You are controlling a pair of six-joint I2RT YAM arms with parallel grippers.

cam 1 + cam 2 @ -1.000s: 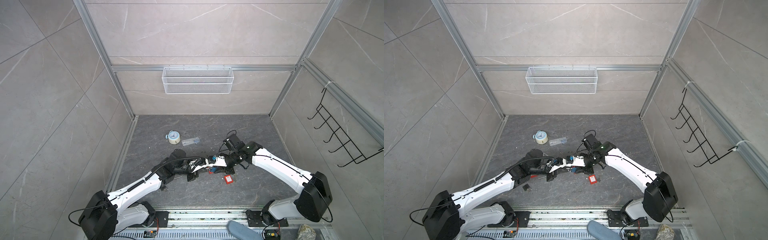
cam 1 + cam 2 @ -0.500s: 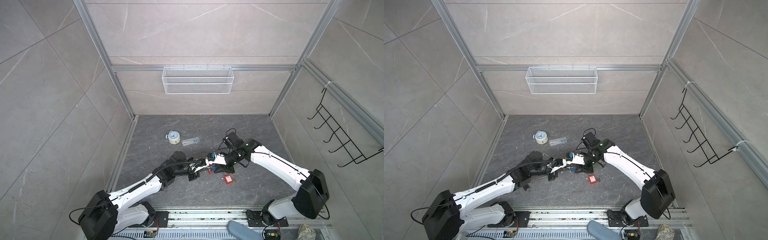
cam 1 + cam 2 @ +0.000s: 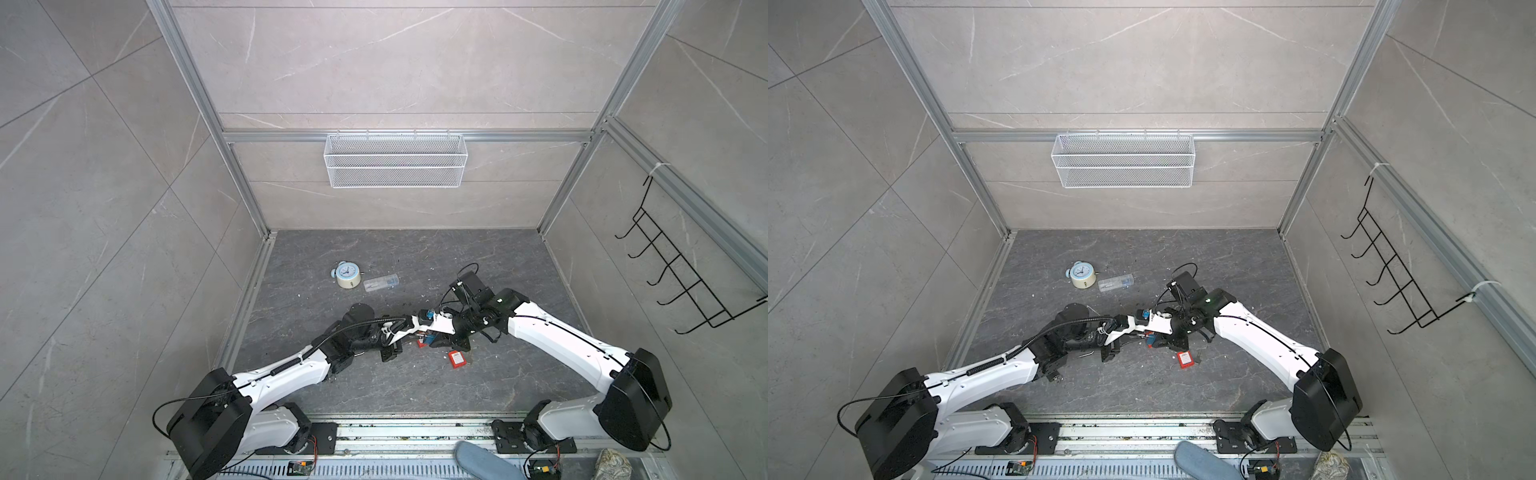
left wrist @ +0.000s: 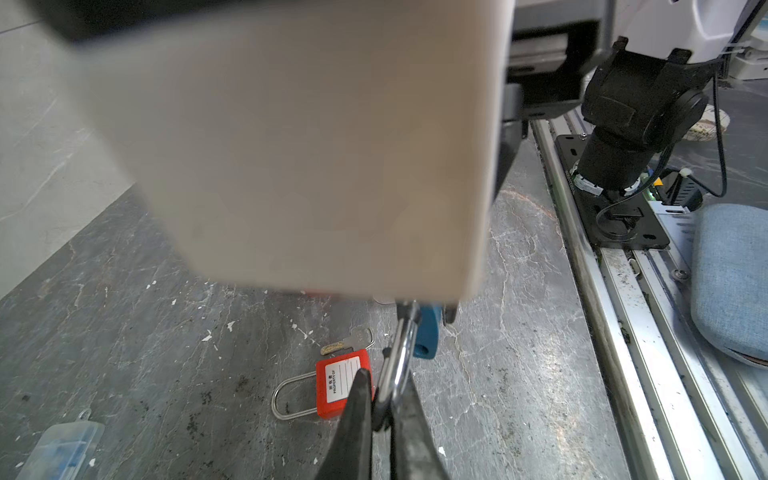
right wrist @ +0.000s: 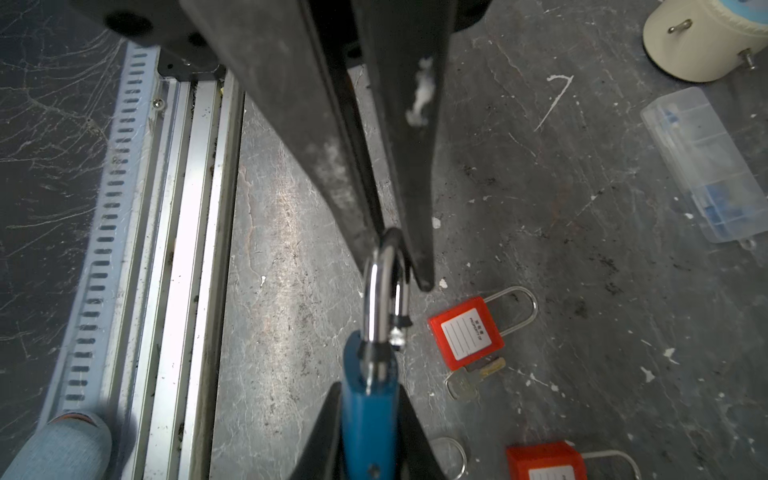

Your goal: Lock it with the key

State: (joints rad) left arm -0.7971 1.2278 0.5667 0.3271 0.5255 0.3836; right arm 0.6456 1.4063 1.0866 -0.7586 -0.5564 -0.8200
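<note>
Right wrist view: the right pincer (image 5: 368,399) clamps the body of the blue padlock (image 5: 365,432), while the left pincer (image 5: 397,266) is closed on its shackle (image 5: 376,299) (both raised off the desk (image 5: 540,208), near the red padlock (image 5: 465,338)). The key (image 5: 467,382) lies against that red padlock.

Grey floor (image 3: 519,257), flecked white. From centre, a clock (image 3: 347,275) lies at 10 o'clock, a clear box (image 3: 381,283) at its 3 o'clock. Toward 5 o'clock lie a red padlock (image 5: 465,332), a key (image 5: 467,382) touching it, and a second padlock (image 5: 544,461).
</note>
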